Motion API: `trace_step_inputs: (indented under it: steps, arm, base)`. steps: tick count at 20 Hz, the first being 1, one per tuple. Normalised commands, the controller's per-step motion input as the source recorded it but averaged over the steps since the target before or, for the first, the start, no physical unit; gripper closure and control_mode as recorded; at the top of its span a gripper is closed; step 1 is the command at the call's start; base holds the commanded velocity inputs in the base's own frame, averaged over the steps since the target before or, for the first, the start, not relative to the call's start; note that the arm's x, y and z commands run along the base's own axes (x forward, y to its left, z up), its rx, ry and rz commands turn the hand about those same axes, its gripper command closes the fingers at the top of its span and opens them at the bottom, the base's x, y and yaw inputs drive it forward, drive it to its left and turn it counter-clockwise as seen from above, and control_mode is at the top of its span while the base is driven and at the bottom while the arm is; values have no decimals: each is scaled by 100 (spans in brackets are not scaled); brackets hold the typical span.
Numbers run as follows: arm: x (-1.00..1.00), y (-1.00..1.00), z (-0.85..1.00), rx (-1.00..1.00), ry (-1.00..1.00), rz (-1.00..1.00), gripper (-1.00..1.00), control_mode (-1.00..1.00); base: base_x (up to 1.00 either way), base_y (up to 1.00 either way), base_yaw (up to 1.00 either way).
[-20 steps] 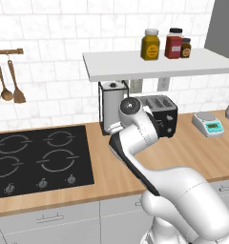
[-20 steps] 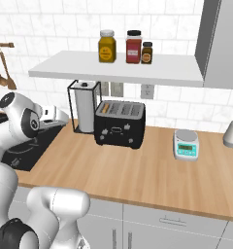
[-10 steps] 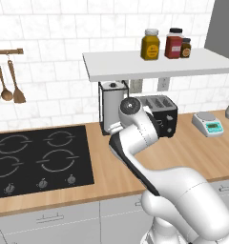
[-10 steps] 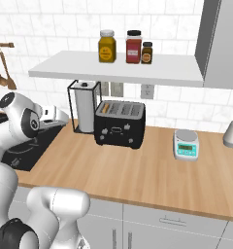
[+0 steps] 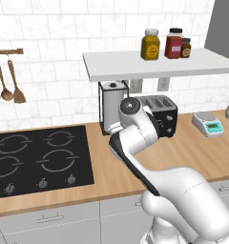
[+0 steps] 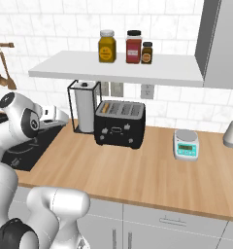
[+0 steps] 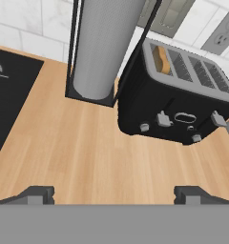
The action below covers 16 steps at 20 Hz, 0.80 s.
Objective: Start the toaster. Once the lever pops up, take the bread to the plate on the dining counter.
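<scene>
Jaws spread wide, nothing between them; gripper (image 7: 114,193) hangs over bare wooden counter (image 7: 78,152), its two dark fingertips (image 7: 37,194) far apart at the bottom of the hand view. Landmark: the toaster (image 7: 176,102). It is ahead of the gripper and apart from it, no contact. Black box, four silver-rimmed slots on top, small grey lever tabs and knobs on its front face. Bread (image 7: 160,59) sits down in the slot at the paper-towel end of the toaster, tan edge poking out of the top; also visible as a tan strip in the right base view (image 6: 105,106). Paper-towel roll (image 7: 104,47) in a black wire holder stands just beside the toaster, on the side nearer the stove. Black stove (image 7: 9,95) lies beyond the roll, well apart from the toaster. Wall outlets (image 7: 223,31) on the white tile right behind the toaster.

Base views: toaster (image 6: 119,123) stands at the back of the wall counter, under a white shelf (image 6: 118,68). On the shelf above it are a yellow jar (image 6: 107,46), a red jar (image 6: 134,46) and a small dark jar (image 6: 146,52). A small white kitchen scale (image 6: 186,144) sits on the counter on the toaster's far side from the roll, apart from it. In the left base view the white arm (image 5: 135,138) partly covers the toaster (image 5: 161,112). Wooden spoons (image 5: 6,83) hang on the wall beyond the stove.
</scene>
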Motion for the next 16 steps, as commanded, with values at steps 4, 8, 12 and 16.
trace_step_inputs:
  steps: [4,8,12,16]
  arm:
    - [0,0,0,0,0,0,-100,-100]
    - [0,0,0,0,0,0,-100,-100]
    - [0,0,0,0,0,0,-100,-100]
    - [0,0,0,0,0,0,-100,-100]
  base:
    - [0,0,0]
    - [0,0,0]
    - [0,0,0]
    - [0,0,0]
